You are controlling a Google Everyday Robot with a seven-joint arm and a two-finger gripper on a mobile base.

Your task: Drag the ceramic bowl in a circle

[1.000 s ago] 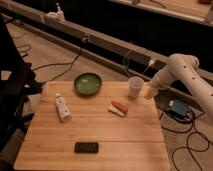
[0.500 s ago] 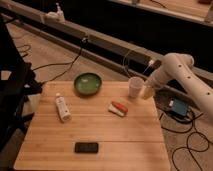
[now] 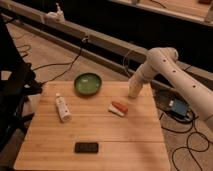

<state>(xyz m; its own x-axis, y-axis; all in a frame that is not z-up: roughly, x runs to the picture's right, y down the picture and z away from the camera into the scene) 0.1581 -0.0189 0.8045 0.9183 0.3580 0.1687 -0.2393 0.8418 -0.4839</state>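
The green ceramic bowl (image 3: 88,83) stands upright on the far left-middle of the wooden table (image 3: 100,131), with nothing touching it. My white arm reaches in from the right, and its gripper (image 3: 134,91) hangs down at the table's far right edge, well to the right of the bowl. The gripper sits at the spot of the small white cup, and I cannot tell the two apart there.
A white bottle (image 3: 62,108) lies left of centre. A red and white packet (image 3: 118,108) lies between the bowl and the gripper, nearer me. A black flat device (image 3: 86,147) lies near the front edge. A blue box (image 3: 178,108) and cables are on the floor at right.
The arm has swung left, so its gripper now covers the place where the white cup stood in plain view. The bowl and other objects have not moved.
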